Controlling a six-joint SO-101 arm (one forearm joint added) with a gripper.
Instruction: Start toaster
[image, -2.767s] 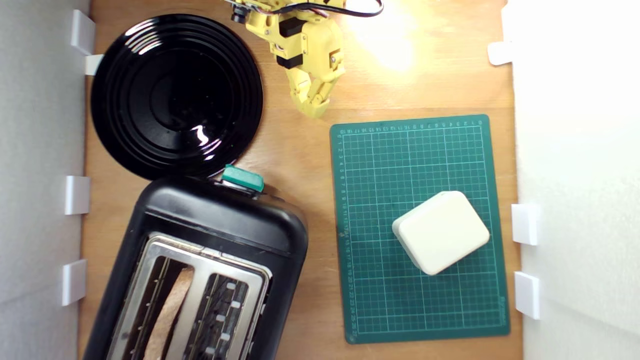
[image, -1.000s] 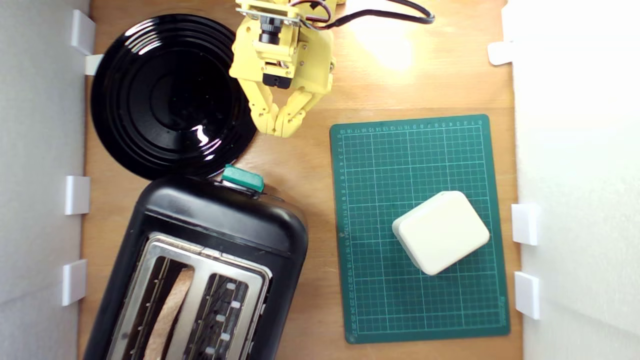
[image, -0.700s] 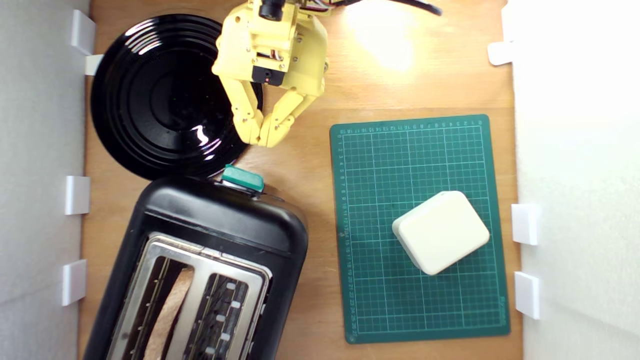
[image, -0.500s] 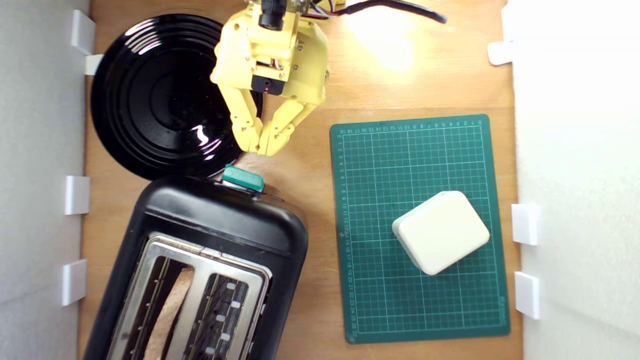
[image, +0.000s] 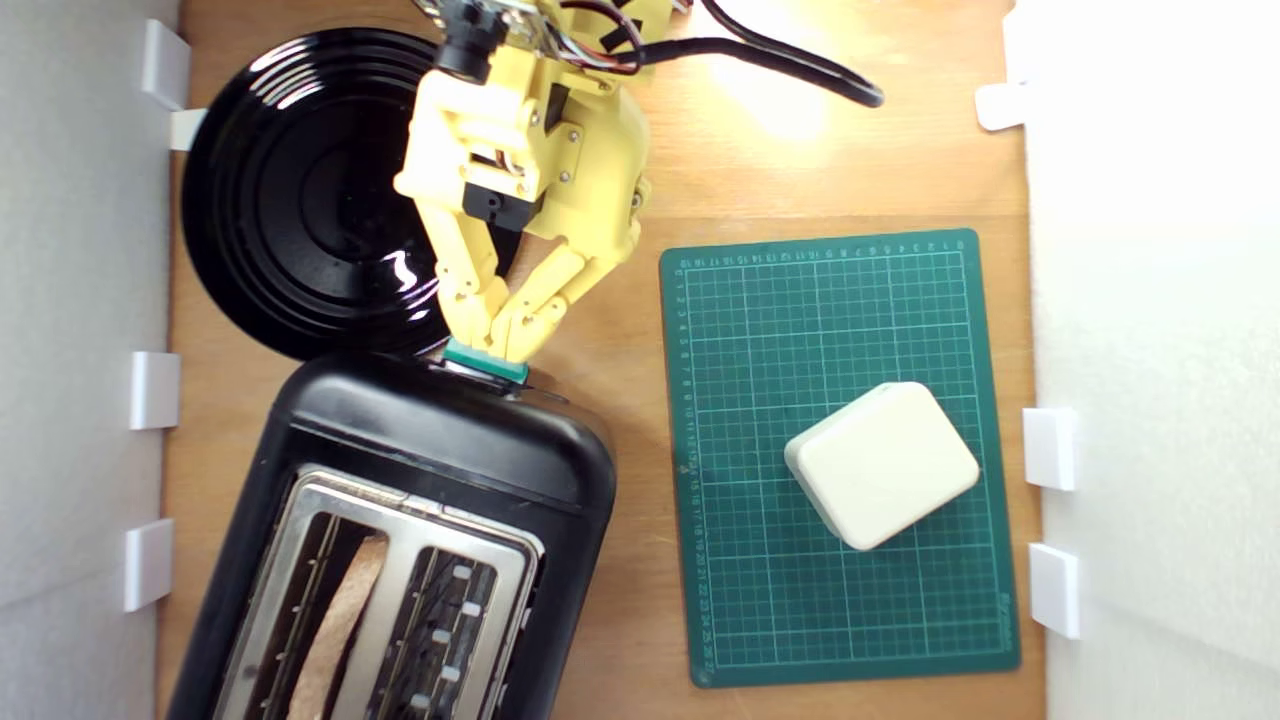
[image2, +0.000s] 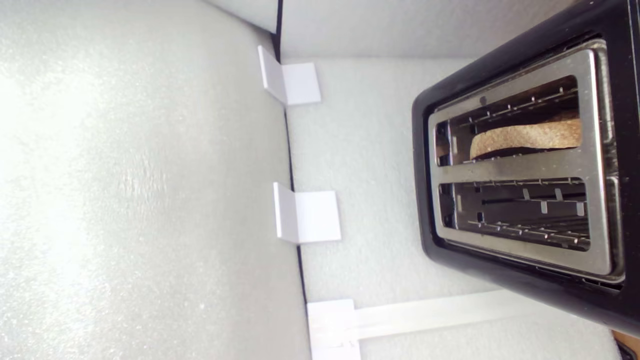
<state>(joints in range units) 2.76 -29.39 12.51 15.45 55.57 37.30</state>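
Toaster (image: 420, 470) sits at the exterior view's lower left on the worktop (image: 620, 600), a bread slice (image: 340, 620) in one slot. Likely heavy, rigid, slick shell; it should stay put under a push. The place to act is the teal lever (image: 490, 362) at its end. Gripper (image: 492, 340) hangs over the lever, fingers (image: 470, 310) nearly together, holding nothing. Plate (image: 300, 190) crowds one side. Open worktop lies toward the mat (image: 760, 560) and white box (image: 882, 464).
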